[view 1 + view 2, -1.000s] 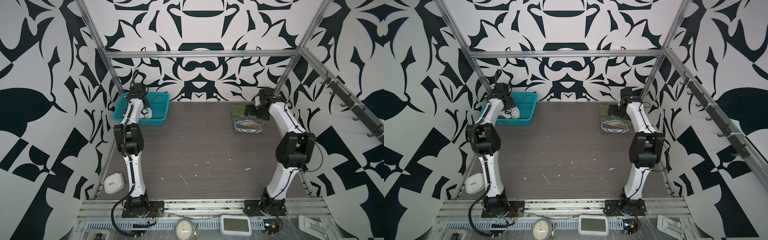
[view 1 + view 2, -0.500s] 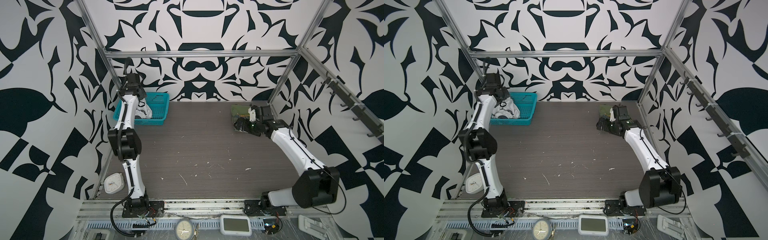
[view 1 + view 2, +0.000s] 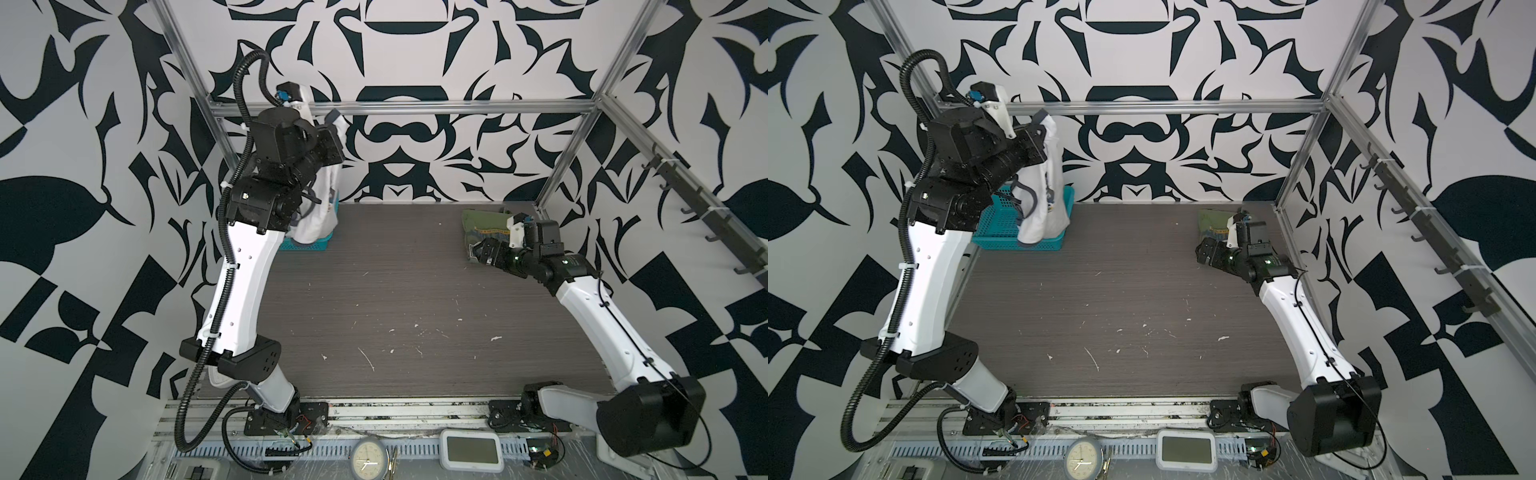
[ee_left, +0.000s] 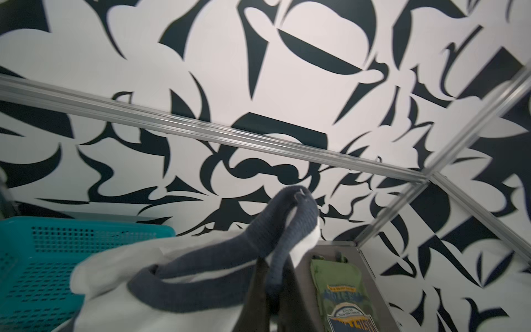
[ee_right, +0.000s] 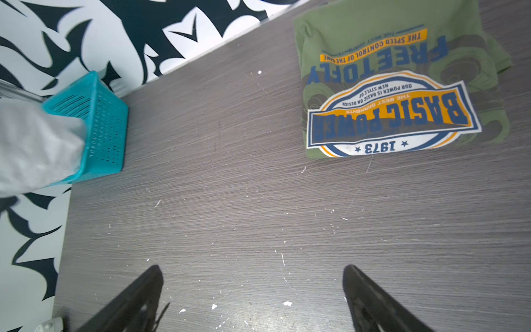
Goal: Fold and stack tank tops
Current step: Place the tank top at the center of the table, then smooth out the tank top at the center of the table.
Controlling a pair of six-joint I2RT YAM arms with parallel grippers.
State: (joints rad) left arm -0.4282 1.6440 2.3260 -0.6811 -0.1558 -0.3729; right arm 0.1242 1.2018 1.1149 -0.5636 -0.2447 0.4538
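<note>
My left gripper is raised high over the back left corner and is shut on the navy strap of the white tank top. The top hangs from it in both top views, its hem above the teal basket. The olive green tank top lies folded flat at the back right, chest graphic up. My right gripper hovers low over the table just in front of it. Its black fingers are spread wide with only bare tabletop between them.
The mesh basket stands against the back wall at the left. An aluminium crossbar runs along the back just above my left gripper. Hooks line the right wall. A clock and a white device sit on the front rail.
My left gripper shut inside the basket and rose, pulling the white tank top up with it. My right arm rose from above the olive top and drew back toward the front, still open.
</note>
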